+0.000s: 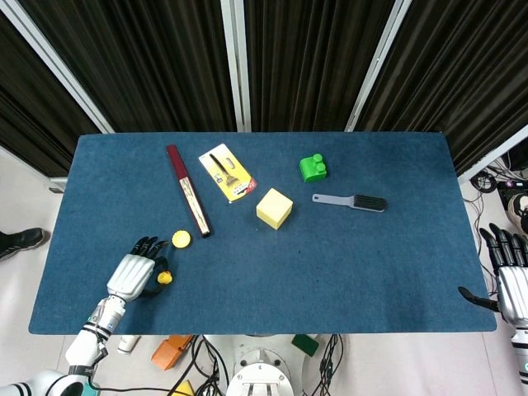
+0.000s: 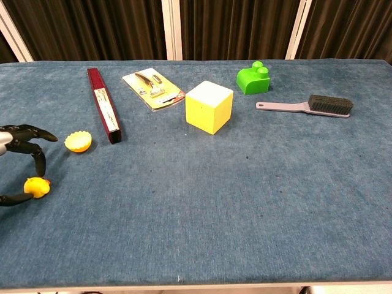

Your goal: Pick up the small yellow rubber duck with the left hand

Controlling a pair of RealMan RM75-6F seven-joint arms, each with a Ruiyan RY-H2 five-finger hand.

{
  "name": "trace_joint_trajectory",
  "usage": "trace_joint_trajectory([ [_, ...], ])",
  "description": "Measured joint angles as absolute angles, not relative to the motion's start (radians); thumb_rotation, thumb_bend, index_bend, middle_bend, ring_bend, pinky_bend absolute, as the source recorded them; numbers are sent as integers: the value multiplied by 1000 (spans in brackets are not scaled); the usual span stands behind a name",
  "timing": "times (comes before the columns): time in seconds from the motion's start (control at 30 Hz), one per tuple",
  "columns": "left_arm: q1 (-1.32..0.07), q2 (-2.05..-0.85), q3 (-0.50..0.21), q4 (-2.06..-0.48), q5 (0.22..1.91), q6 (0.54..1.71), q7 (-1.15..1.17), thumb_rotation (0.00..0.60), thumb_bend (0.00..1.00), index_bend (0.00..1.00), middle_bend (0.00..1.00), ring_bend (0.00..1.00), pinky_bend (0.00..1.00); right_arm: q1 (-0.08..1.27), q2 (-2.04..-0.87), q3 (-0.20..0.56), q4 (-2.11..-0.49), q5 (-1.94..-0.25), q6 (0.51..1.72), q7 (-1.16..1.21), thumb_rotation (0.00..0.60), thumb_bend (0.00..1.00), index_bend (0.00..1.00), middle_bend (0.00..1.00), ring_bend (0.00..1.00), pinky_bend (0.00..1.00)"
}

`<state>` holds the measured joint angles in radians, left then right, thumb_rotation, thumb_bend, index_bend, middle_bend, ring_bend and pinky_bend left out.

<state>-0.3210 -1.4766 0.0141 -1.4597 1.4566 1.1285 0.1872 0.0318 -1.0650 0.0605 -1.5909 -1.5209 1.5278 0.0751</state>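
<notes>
The small yellow rubber duck sits on the blue table near its front left corner. My left hand lies just left of the duck, with its dark fingers arched over it and its thumb low at the duck's near side. A fingertip comes down close to the duck's top. The duck rests on the cloth. My right hand hangs off the table's right edge with its fingers spread and nothing in it.
A yellow cap lies just behind the duck, and a long red box beyond it. Further right are a carded tool pack, a yellow cube, a green block and a brush.
</notes>
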Motion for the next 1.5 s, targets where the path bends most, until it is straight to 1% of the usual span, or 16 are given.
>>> trace_joint_trajectory([
  [0.07,-323,-1485,14,-1446,1458,1129,173,600,378,549,142,33,0,32,-1065,61,-1592,-1521,1527,74,600,76,0,0,0,8],
  [0.17,-325,-1492,11,-1433,1468,1143,158,600,426,566,151,39,0,32,-1064,61,-1594,-1522,1530,73,600,76,0,0,0,8],
  [0.3,-333,-1478,-5,-1441,1471,1159,153,600,427,566,151,39,0,30,-1062,63,-1594,-1520,1532,74,600,76,0,0,0,8],
  [0.5,-378,-1452,-68,-1478,1464,1160,147,600,422,566,151,37,0,35,-1065,63,-1593,-1523,1527,74,600,76,0,0,0,8],
  [0.73,-472,-1467,-140,-1485,1384,1060,172,600,417,566,151,33,0,30,-1064,63,-1587,-1519,1532,83,600,75,0,0,0,8],
  [0.93,-520,-1496,-163,-1466,1297,997,227,600,405,563,151,32,0,22,-1064,62,-1575,-1512,1536,98,600,76,0,0,0,8],
  [1.17,-540,-1512,-160,-1444,1238,974,265,600,395,521,151,32,0,22,-1070,61,-1560,-1512,1534,111,600,76,0,0,0,8],
  [1.5,-555,-1503,-145,-1452,1191,965,307,600,372,336,133,13,0,16,-1074,61,-1551,-1510,1538,122,600,76,0,0,0,8],
])
